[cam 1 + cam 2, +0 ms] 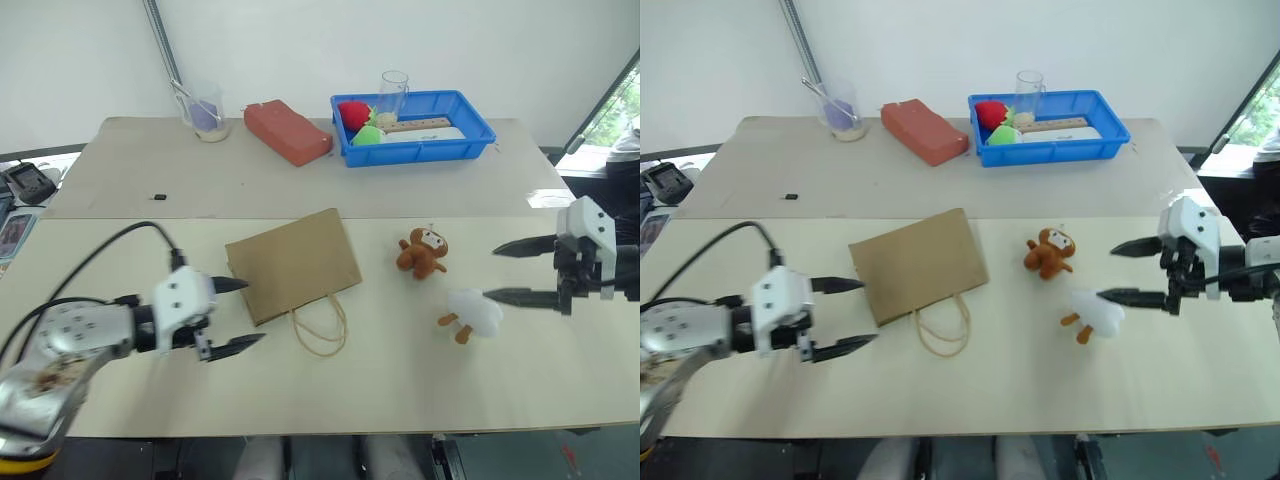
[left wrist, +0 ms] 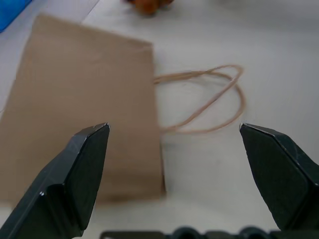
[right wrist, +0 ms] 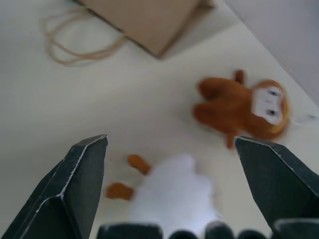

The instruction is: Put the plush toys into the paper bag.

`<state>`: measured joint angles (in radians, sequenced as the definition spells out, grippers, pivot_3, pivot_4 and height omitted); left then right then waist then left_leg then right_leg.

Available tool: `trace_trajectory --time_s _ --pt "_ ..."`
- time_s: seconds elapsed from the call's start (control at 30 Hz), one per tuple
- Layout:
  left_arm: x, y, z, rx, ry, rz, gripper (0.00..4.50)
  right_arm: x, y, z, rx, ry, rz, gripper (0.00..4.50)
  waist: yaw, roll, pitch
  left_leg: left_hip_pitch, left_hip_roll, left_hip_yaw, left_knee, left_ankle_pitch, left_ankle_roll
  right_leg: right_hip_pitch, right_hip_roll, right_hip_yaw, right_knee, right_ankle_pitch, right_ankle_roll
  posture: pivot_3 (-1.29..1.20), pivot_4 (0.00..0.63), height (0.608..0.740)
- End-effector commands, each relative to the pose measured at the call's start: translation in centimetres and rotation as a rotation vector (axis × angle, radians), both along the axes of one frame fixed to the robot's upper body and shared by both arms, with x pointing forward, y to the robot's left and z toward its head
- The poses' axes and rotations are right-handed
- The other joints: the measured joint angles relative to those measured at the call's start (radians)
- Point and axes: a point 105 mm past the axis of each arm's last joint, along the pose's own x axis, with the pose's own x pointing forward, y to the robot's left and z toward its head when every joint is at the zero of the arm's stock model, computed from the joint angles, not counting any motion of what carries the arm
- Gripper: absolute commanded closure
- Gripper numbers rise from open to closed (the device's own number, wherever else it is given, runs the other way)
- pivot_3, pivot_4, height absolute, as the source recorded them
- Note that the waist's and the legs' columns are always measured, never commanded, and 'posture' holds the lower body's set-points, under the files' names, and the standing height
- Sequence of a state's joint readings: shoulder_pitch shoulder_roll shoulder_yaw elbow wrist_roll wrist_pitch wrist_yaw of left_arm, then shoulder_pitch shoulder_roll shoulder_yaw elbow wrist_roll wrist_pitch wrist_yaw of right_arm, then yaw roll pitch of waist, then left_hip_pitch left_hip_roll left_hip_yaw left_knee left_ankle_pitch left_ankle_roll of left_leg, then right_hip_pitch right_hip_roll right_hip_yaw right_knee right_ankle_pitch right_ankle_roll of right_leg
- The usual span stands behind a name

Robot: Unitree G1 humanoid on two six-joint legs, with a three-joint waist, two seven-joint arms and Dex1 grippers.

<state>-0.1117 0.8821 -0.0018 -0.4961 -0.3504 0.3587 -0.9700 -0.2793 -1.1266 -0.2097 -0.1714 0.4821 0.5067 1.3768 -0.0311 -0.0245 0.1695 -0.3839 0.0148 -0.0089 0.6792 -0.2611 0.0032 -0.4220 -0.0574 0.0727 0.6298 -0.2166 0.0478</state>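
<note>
Pale beige counter against white wall. Plain brown kraft paper bag lies flat near counter middle, thin loop handles toward robot. Brown plush monkey with pale face lies to bag's right, apart from it. White fluffy plush toy with orange feet sits just nearer than monkey. Left hand spread wide, empty, beside bag's left edge. Right hand spread wide, empty, lower fingertip at white toy. Blue plastic tray and red-brown brick-shaped block at far side.
</note>
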Motion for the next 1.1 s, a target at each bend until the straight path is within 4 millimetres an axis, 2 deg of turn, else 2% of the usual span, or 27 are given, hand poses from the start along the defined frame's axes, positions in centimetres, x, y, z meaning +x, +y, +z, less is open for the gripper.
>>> trace_trajectory --time_s 0.03,0.2,0.27,0.53,0.63,0.77,0.87,0.9,1.03,1.1 --pt "0.4 -1.6 -1.7 0.068 -0.013 -0.118 0.05 -2.3 2.0 1.3 0.011 0.002 0.054 0.00 0.001 0.000 0.000 0.000 0.000 0.000 0.000 0.000 0.000 0.000 0.000 0.000 0.000 0.000 0.000 0.00 0.150 0.740" --pt "1.1 -4.1 -2.9 0.076 -0.051 -0.236 0.05 -3.2 2.6 1.0 0.036 0.009 0.026 0.00 0.011 -0.001 0.000 -0.002 -0.001 0.000 0.001 0.000 0.000 0.000 0.000 0.000 -0.001 0.000 0.000 0.00 0.150 0.740" --pt "2.0 -4.9 -3.3 0.071 -0.083 -0.235 0.05 -3.2 2.7 0.8 0.041 0.009 0.017 0.00 0.017 -0.001 0.000 -0.002 -0.001 0.000 0.001 0.000 0.000 0.000 0.000 0.000 -0.001 0.000 0.000 0.00 0.150 0.740" --pt "3.0 -5.8 -4.9 0.085 -0.115 -0.258 0.05 -3.6 2.8 0.4 0.049 0.006 0.007 0.00 0.018 -0.001 0.000 -0.003 -0.001 -0.001 0.001 0.000 0.000 -0.001 0.000 0.000 -0.001 0.000 0.001 0.00 0.150 0.740" --pt "3.2 -6.3 -4.5 0.052 -0.126 -0.271 0.83 -3.7 2.8 0.4 0.051 0.002 0.001 0.00 0.019 -0.001 0.000 -0.003 -0.001 -0.001 0.002 0.000 0.000 0.000 0.000 0.000 -0.001 0.000 0.001 0.00 0.150 0.740" --pt "3.6 -6.5 -3.6 0.018 -0.117 -0.277 2.64 -3.7 2.9 0.3 0.052 -0.003 -0.012 0.00 0.019 -0.001 0.000 -0.004 -0.001 -0.002 0.002 0.000 0.000 -0.001 0.000 0.000 -0.001 0.000 0.001 0.00 0.150 0.740" --pt "3.6 -6.3 -3.8 0.034 -0.106 -0.298 4.10 -3.8 3.0 -0.1 0.049 -0.006 -0.018 0.00 0.018 -0.001 0.000 -0.003 -0.001 -0.002 0.002 0.000 0.000 0.000 0.000 0.000 -0.001 0.000 0.001 0.00 0.150 0.740" --pt "3.6 -6.3 -3.7 0.026 -0.095 -0.299 4.46 -3.8 3.1 -0.2 0.050 -0.006 -0.028 0.00 0.017 -0.001 0.000 -0.003 -0.001 -0.002 0.002 0.000 0.000 0.000 0.000 0.000 -0.001 0.000 0.001 0.00 0.150 0.740" --pt "3.8 -6.3 -2.3 -0.057 -0.034 -0.283 4.46 -3.7 3.8 -0.3 0.068 -0.021 -0.052 0.00 0.017 -0.001 0.000 -0.003 -0.001 -0.002 0.002 0.000 0.000 0.000 0.000 0.000 -0.001 0.000 0.001 0.00 0.150 0.740" --pt "4.1 -6.7 -0.7 -0.134 0.027 -0.276 4.46 -4.0 4.8 -0.8 0.080 -0.037 -0.058 0.00 0.018 -0.001 0.000 -0.004 -0.001 -0.002 0.002 0.000 0.000 -0.001 0.000 -0.001 -0.001 0.000 0.001 0.00 0.150 0.740"
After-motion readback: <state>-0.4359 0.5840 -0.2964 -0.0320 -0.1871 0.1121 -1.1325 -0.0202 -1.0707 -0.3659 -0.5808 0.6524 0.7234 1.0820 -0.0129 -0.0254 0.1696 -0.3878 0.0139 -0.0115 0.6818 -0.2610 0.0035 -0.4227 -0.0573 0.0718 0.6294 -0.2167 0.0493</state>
